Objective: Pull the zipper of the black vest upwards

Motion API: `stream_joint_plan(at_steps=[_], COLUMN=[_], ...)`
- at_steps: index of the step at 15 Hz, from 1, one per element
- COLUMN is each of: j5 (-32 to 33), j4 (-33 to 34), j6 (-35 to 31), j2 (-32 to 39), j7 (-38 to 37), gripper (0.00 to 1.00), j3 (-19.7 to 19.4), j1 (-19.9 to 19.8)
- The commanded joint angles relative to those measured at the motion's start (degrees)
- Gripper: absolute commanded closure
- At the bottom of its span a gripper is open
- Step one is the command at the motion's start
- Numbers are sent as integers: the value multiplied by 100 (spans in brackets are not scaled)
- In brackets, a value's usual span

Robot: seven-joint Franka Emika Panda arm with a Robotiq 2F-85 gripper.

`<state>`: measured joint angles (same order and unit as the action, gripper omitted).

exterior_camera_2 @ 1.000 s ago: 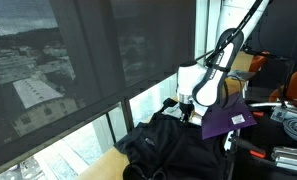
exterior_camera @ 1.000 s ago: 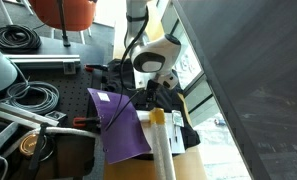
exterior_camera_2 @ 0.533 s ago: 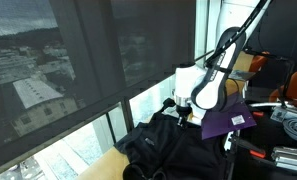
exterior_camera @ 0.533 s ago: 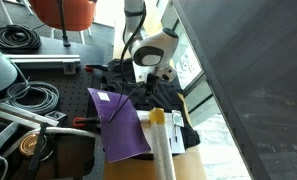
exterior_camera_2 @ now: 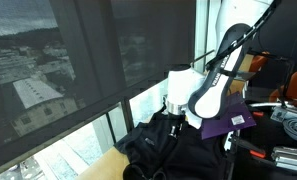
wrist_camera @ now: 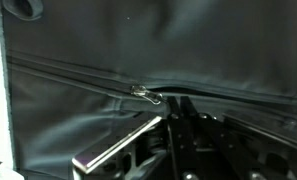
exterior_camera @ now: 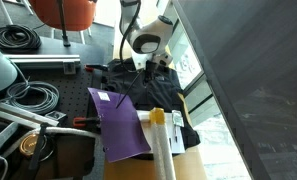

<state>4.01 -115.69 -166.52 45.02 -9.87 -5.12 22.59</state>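
The black vest lies rumpled on the table by the window and also shows in an exterior view. In the wrist view the vest fills the frame. Its zipper runs across as a thin seam, with a small silver pull. My gripper has its fingers pressed together at the end of that pull, shut on it. In both exterior views the gripper points down onto the vest's middle.
A purple sheet lies beside the vest. A pale yellow roll stands at the near edge. Coiled black cables and tools lie on the bench. A window blind hangs close by.
My gripper has moved along the vest's seam, away from the yellow roll toward the far end of the vest, staying shut and low on the fabric.
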Motion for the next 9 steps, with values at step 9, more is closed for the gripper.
stream_joint_plan(at_steps=[9], j5=[-176], j4=[921], j6=[619], j2=[57], j7=[43], gripper=[98], j3=[1211], j1=[-20])
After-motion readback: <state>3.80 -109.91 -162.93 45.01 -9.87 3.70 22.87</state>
